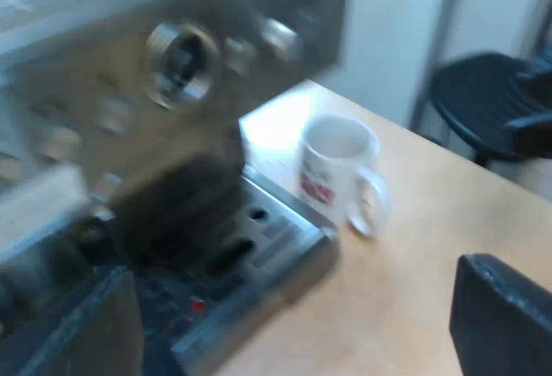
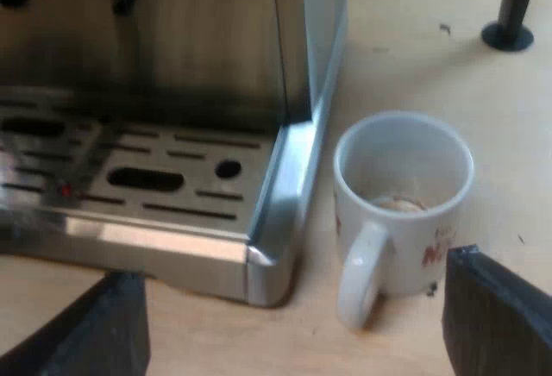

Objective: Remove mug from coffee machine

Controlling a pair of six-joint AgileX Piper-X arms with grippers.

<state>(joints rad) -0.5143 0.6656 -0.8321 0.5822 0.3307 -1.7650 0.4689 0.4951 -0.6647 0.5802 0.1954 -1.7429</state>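
Clearance is your concern now. You have the white, red-lettered ceramic mug (image 2: 401, 195) standing upright on the pale wooden counter (image 2: 414, 65). It is just ahead of your right tool (image 2: 293, 281), nearer one of its black fingers (image 2: 496, 316) than the other, with its handle turned toward that tool. It sits just beside the corner of the slotted steel drip tray (image 2: 147, 178) of the brushed-steel espresso machine (image 2: 172, 40), with a narrow gap between them, and not on the tray. By my reading the mug is already off the machine, and what remains is to leave it safely. Your right tool is spread wide and grips nothing. Your left tool (image 1: 297, 281) is likewise released and empty, hanging at the machine's front with the mug well ahead of it. To finish cleanly, draw the right tool straight back along the line it points rather than sweeping sideways, because the nearer finger is close to the mug's wall and the handle could catch. Lift the left tool away from the tray edge beneath it. A little brownish residue lies in the mug's bottom, so avoid any knock.
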